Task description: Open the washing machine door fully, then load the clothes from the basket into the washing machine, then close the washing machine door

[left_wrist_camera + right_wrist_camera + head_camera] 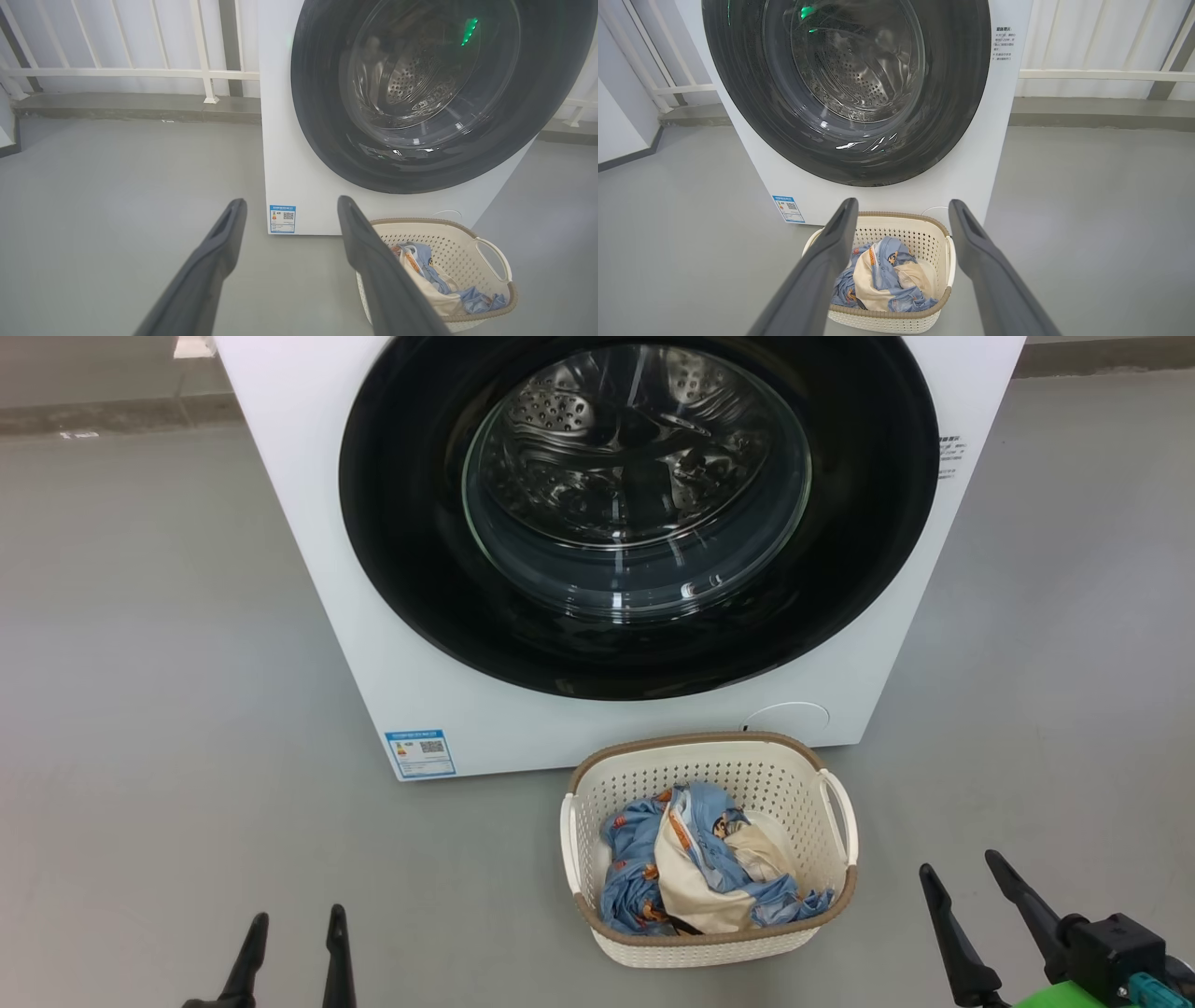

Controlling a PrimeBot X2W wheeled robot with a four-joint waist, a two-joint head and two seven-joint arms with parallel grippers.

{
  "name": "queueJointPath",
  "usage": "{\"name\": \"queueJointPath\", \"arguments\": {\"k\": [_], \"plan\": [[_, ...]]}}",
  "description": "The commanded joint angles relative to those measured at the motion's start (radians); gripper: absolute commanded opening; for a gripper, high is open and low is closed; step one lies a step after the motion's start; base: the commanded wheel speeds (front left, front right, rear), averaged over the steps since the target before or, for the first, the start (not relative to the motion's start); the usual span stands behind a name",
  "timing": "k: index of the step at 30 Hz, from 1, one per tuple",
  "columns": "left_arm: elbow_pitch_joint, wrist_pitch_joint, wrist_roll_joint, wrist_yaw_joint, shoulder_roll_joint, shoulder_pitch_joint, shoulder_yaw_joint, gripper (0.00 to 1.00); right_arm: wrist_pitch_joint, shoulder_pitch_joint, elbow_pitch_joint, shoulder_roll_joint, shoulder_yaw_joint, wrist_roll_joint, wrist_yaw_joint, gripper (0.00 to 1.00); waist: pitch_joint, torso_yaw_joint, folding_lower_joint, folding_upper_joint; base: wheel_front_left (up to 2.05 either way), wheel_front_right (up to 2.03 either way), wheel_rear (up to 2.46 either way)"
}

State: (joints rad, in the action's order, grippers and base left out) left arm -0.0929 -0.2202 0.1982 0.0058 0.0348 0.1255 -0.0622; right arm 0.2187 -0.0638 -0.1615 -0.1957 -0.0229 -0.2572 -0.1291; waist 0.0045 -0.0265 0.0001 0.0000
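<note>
The washing machine door (639, 513) is closed; the clothes (695, 868) lie in the basket (695, 739). The left gripper (298, 915) and right gripper (960, 862) stand spread, empty.

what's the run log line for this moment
washing machine door: shut | clothes: in basket | left gripper: open, empty | right gripper: open, empty

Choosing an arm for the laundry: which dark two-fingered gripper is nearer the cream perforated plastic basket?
The right gripper: it sits just off the basket's side, while the left gripper is much farther away.

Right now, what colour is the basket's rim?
Brown, with a woven look. The basket's rim shows best in the head view.
</note>
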Motion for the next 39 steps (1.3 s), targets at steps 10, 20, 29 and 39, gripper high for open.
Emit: {"name": "queueJointPath", "arguments": {"k": [10,20,29,39], "plan": [[0.050,-0.040,-0.133,0.019,0.015,-0.004,0.025,1.00,0.042,-0.004,0.050,-0.035,-0.023,0.141,-0.002,1.00,-0.001,-0.003,-0.0001,0.0000,0.00,0.00,0.00],[0.047,-0.042,-0.130,0.019,0.015,0.000,0.041,1.00,0.043,-0.005,0.051,-0.034,-0.015,0.146,-0.002,1.00,-0.005,-0.007,-0.0001,0.0000,0.00,0.00,0.00],[0.045,-0.042,-0.127,0.018,0.015,0.003,0.048,1.00,0.043,-0.004,0.051,-0.030,-0.003,0.151,-0.002,1.00,-0.008,-0.010,-0.0001,0.0000,0.00,0.00,0.00],[0.037,-0.042,-0.115,0.020,0.015,0.007,0.048,1.00,0.043,-0.007,0.052,-0.029,-0.007,0.150,-0.002,1.00,-0.012,-0.014,-0.0001,0.0000,0.22,0.22,-0.44]]}}
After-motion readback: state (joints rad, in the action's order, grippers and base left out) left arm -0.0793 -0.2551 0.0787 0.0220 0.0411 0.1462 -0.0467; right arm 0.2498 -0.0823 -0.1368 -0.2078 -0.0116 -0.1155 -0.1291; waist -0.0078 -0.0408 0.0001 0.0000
